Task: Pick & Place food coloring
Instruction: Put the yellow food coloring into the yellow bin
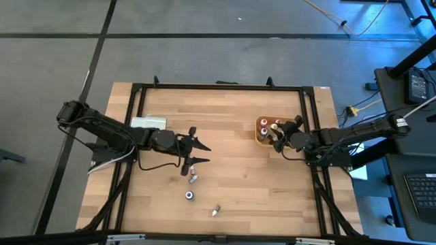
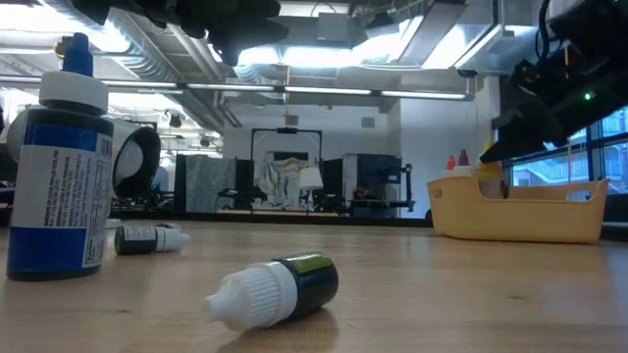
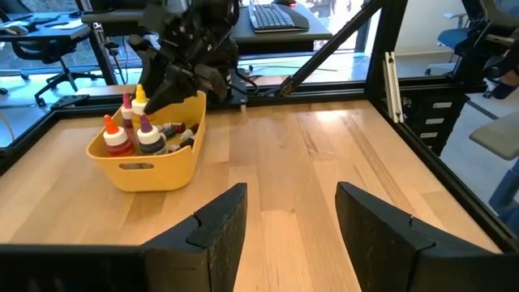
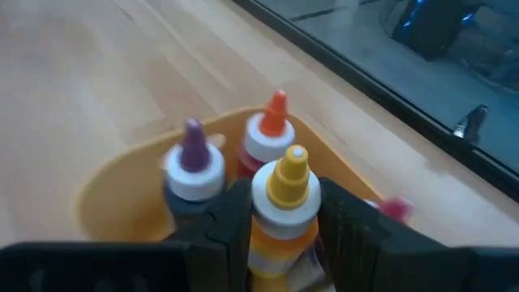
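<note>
Both arms are dark, near-black, built of slim jointed segments with rounded housings at the joints. Thin black cables loop loosely alongside the left arm (image 1: pixel 116 133), and similar cabling trails along the right arm (image 1: pixel 354 133). Each ends in two broad, flat, matte black fingers (image 3: pixel 219 231) with squared edges; the right pair (image 4: pixel 235 219) look the same dark, blocky plastic.

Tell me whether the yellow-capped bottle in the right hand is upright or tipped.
Upright. The yellow-capped bottle stands with its cap pointing up between the right hand's fingers, over the yellow tray.
</note>
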Robot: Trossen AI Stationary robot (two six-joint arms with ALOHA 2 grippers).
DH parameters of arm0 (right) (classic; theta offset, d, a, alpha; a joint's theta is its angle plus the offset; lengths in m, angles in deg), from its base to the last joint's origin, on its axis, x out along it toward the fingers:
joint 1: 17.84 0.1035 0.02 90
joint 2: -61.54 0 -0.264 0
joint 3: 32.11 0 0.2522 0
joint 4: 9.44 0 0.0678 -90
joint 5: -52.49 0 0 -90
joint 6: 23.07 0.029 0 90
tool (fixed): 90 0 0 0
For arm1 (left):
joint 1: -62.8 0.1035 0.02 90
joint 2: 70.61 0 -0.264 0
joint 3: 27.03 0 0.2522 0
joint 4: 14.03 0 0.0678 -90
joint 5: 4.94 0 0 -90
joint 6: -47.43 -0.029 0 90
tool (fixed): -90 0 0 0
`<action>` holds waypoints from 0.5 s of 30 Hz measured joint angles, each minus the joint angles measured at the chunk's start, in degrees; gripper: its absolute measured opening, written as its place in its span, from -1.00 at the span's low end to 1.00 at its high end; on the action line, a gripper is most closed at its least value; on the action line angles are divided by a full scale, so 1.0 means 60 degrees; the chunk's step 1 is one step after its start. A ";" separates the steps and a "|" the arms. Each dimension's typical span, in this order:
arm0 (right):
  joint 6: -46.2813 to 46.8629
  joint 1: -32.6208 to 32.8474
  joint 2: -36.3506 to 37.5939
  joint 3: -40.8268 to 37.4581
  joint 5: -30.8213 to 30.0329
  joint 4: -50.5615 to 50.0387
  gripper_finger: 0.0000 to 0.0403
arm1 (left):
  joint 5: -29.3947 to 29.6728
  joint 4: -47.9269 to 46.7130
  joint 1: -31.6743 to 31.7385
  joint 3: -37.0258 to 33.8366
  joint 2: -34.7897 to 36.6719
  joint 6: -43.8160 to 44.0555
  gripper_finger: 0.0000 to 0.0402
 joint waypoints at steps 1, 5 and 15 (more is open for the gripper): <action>0.0025 -0.0003 0.0000 -0.0105 -0.0046 0.0052 -0.38 | 0.0000 0.0000 -0.0001 0.0000 0.0000 0.0000 -0.08; -0.0001 -0.0005 0.0004 -0.0446 -0.0212 0.0539 -0.38 | 0.0004 0.0000 0.0000 0.0001 0.0000 0.0001 -0.07; -0.0014 -0.0232 0.0000 -0.0870 -0.0314 0.1116 -0.38 | 0.0007 0.0000 -0.0004 -0.0002 0.0000 0.0001 -0.08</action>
